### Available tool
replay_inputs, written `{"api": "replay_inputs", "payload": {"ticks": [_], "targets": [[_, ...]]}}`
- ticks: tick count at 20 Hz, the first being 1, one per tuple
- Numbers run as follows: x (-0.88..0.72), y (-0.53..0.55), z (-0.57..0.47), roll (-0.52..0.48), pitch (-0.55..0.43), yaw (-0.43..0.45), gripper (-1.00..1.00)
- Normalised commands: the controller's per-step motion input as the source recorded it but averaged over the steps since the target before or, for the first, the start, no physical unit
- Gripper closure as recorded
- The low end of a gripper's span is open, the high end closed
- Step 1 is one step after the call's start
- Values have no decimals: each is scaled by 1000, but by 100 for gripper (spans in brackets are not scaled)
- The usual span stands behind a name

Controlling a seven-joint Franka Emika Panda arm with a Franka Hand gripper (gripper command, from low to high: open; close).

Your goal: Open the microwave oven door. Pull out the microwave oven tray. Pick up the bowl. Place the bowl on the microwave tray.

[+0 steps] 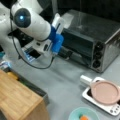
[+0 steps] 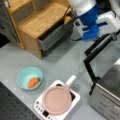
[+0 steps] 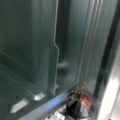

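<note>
The stainless microwave oven [image 1: 100,32] with three black knobs stands at a front view's upper right. Its black-framed glass door [image 2: 93,53] hangs part-way open, tilted outward. My gripper [image 2: 112,35] is at the door's upper edge, beside the blue wrist piece [image 1: 57,41], which hides the fingers in a front view. The wrist view is filled by the door glass [image 3: 37,50], with one dark fingertip [image 3: 75,110] at the bottom edge. The teal bowl [image 1: 83,113] [image 2: 26,76], with an orange piece inside, sits on the table away from the oven. I cannot make out the tray.
A pink pan with a white handle [image 1: 105,93] [image 2: 57,100] rests on a small white appliance [image 1: 112,108] between bowl and oven. A wooden cabinet [image 1: 17,100] [image 2: 42,20] with an open drawer stands opposite the oven. A black cable [image 1: 27,62] trails from the arm.
</note>
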Motion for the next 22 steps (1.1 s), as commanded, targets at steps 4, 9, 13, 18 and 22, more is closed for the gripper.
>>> {"api": "replay_inputs", "payload": {"ticks": [4,9,13,18,22], "targets": [[88,-54,-384,154,-124,24,-100],[63,112,-271,174,-130,-69,-100],[13,113,-149,136,-135,-59,-100],[-18,-11,-160,129,-132,25,-100],[9,-214,-222,148,-129,85,-100]]}}
